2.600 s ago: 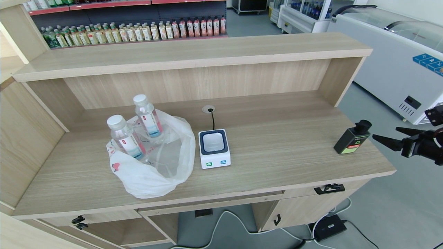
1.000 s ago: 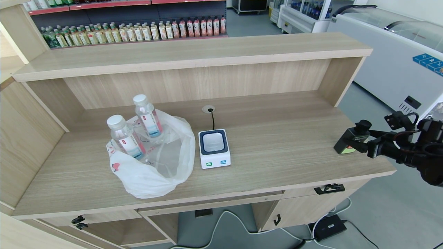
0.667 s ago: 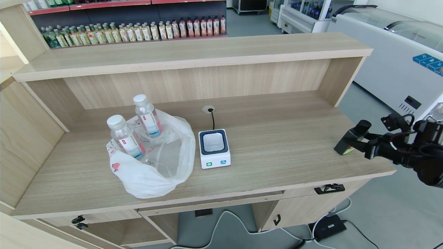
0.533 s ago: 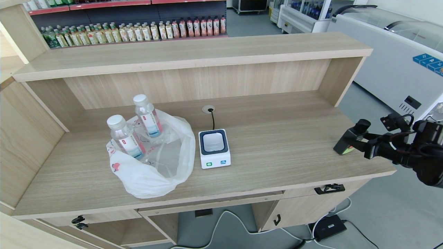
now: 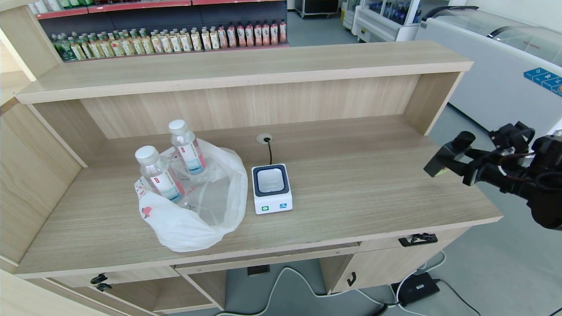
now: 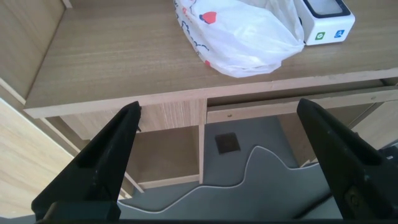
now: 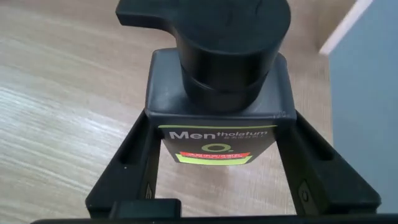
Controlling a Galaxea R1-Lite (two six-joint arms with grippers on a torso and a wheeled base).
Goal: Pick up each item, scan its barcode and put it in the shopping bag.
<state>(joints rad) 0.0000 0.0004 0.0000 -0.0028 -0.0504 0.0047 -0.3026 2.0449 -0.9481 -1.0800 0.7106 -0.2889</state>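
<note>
1. Head view, table (image 5: 351,184): a pale wood counter with a raised back shelf. It carries all the goods listed below.
2. Shopping bag (image 5: 197,210): thin white plastic, slumped on the left half of the table with its mouth open upward. It lies just beside the scanner, on that unit's left.
3. Water bottles, two: clear with white caps. The nearer one (image 5: 159,175) and the farther one (image 5: 188,153) both stand in the bag, leaning a little, necks above the plastic.
4. Left gripper (image 6: 217,107): jaws spread wide and holding nothing. It hangs low in front of the table's near edge, with the bag above and ahead of it.
5. Scanner (image 5: 271,188): a small white box with a dark-framed window facing up, at mid table. Its cable runs back to a round hole (image 5: 264,139) in the tabletop.
6. Pump bottle (image 5: 439,161): dark and flat-sided, with a black pump head and a green and red label. It is at the far right end of the table, tilted, and appears lifted clear of the wood.
7. Right gripper (image 5: 456,166): closed on the pump bottle. In the right wrist view, one finger (image 7: 134,162) presses each narrow side just below the pump head.
8. Step in hand: the last loose item is grasped and its pick-up looks done; it is unscanned and unbagged.
9. Next move, as a judgement: carry the pump bottle leftward to the scanner window. Then turn the bottle so its barcode, wherever it sits, faces down at the glass. Barcode position cannot be told. The side grip is narrow, so any turn should be gentle.
</note>
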